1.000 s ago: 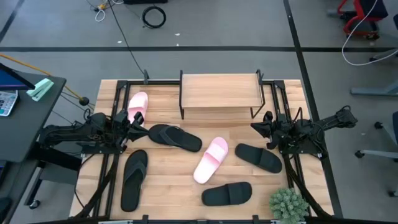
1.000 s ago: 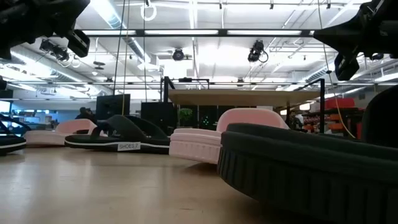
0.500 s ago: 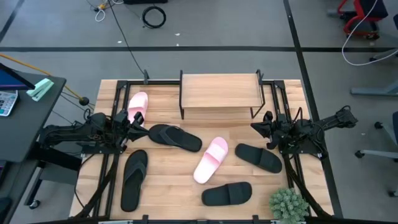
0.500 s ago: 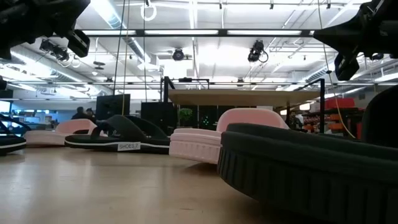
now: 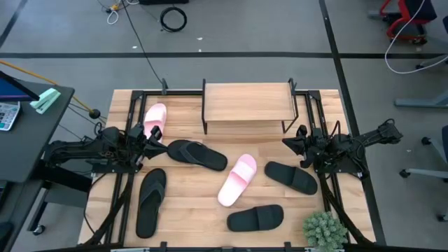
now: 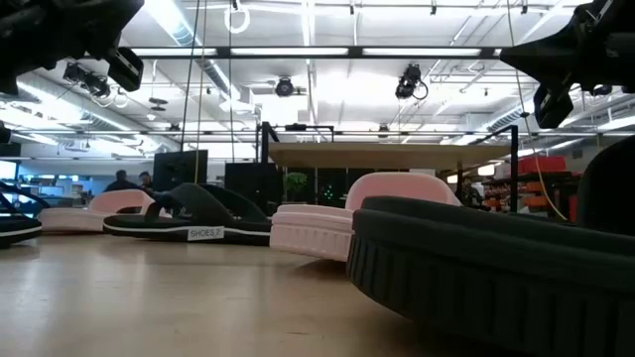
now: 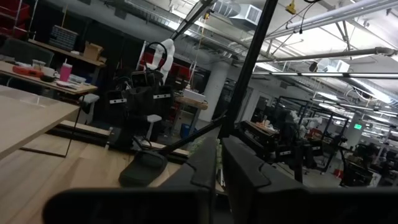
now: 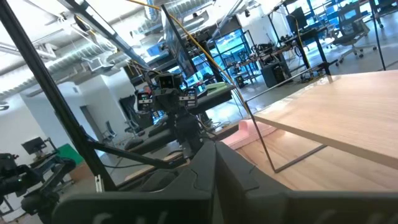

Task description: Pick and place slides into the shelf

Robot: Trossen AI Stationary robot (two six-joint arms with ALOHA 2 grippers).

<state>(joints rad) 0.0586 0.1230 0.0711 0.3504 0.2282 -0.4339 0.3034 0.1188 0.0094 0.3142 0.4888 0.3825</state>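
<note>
Six slides lie sole-down on the table. One pink-and-white slide [image 5: 155,119] lies left of the shelf, the other [image 5: 236,180] at mid-table. The black thong flip-flops [image 5: 197,154] [image 5: 150,201] lie on the left. The black wide-strap slides [image 5: 290,177] [image 5: 255,218] lie toward the near right. The shelf [image 5: 246,105] stands at the far edge on its black frame. My left gripper [image 5: 158,143] [image 7: 219,163] hovers shut at the table's left side, near a flip-flop's toe end. My right gripper [image 5: 288,143] [image 8: 216,163] hovers shut at the right, by the shelf's right leg.
A potted green plant [image 5: 324,229] stands at the near right corner. Black rails [image 5: 126,189] [image 5: 329,189] run along the table's left and right sides. Bare wood lies between the shelf and the slides [image 5: 252,145]. In the low view a wide-strap slide [image 6: 496,268] fills the near right.
</note>
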